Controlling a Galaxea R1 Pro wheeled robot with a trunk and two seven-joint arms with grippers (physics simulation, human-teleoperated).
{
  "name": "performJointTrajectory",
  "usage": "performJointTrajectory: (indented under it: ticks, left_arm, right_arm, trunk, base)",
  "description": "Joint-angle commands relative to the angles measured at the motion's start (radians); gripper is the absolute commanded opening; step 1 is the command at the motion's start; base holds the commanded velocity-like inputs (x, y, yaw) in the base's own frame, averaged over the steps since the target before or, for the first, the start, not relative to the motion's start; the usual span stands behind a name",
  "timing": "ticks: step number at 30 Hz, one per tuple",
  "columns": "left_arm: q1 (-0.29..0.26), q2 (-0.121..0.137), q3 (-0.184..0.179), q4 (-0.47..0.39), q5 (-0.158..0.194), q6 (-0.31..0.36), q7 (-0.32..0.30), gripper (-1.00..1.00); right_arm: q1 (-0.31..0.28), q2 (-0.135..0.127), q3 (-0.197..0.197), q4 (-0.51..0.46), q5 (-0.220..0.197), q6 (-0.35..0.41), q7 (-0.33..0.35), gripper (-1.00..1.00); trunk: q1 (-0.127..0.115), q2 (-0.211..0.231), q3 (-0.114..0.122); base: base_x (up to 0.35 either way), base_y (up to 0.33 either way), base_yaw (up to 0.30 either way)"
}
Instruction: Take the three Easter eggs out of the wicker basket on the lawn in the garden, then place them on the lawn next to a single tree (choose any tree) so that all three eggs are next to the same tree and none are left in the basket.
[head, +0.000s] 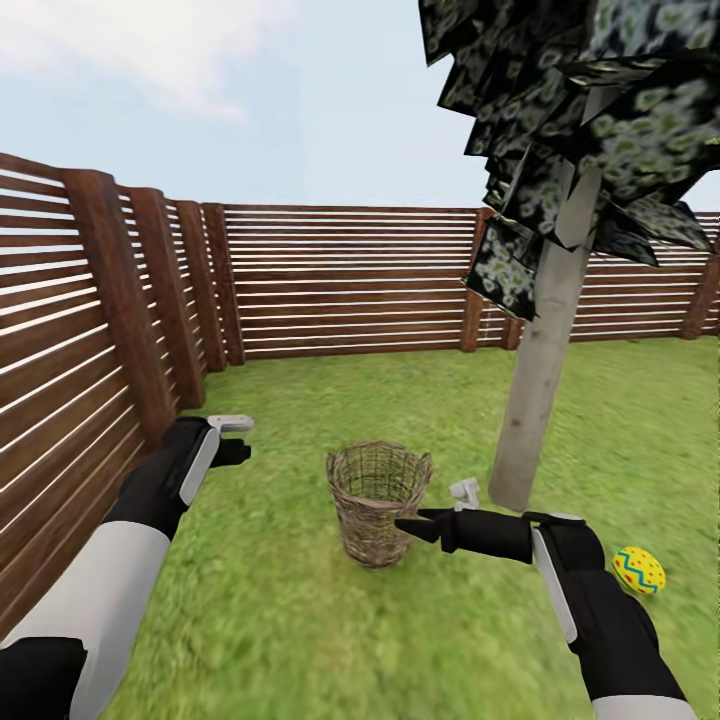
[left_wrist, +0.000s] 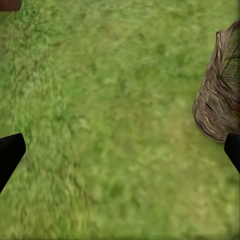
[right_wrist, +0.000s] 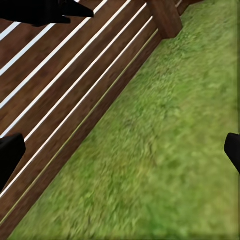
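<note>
Green lawn fills a fenced garden under pale sky w/ thin cloud. Brown slat fence runs along the left side and across the back. Left gripper hovers over grass near the fence; in the left wrist view its black fingertips sit at opposite edges, spread wide, nothing between them. Centre: tan wicker basket stands upright on the grass; its inside is hard to make out, so any eggs in it can't be confirmed. Right gripper points left, just in front of the basket rim; its fingertips are likewise spread apart and empty. Behind it rises the pale trunk of a tree, foliage cut off at top. Far right: one yellow egg lies on the grass near the trunk, beside the right forearm.
</note>
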Motion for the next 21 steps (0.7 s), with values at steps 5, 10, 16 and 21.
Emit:
performJointTrajectory:
  ticks: [5, 10, 16, 21]
  left_arm:
    - [-0.001, 0.001, -0.003, -0.001, 0.011, 0.003, 0.010, 1.00]
    - [-0.001, 0.001, -0.003, -0.001, 0.011, 0.003, 0.010, 1.00]
    - [-0.001, 0.001, -0.004, -0.003, 0.011, 0.003, 0.010, 1.00]
    - [-0.001, 0.001, -0.004, -0.005, 0.011, 0.003, 0.010, 1.00]
  right_arm:
    - [-0.001, -0.001, -0.009, 0.001, -0.001, 0.013, 0.002, 1.00]
    - [-0.001, 0.000, -0.044, 0.002, 0.000, 0.015, 0.001, 1.00]
    - [-0.001, 0.000, -0.056, 0.002, 0.000, 0.015, 0.001, 1.00]
    - [-0.001, 0.000, -0.058, 0.006, 0.000, 0.015, 0.001, 1.00]
  trunk:
    - [0.000, 0.000, -0.006]
    - [0.000, 0.000, -0.013]
    - [0.000, 0.000, -0.023]
    - [0.000, 0.000, -0.031]
  base:
    - [0.000, 0.000, -0.027]
    - [0.000, 0.000, -0.006]
    - [0.000, 0.000, -0.001]
    - [0.000, 0.000, 0.000]
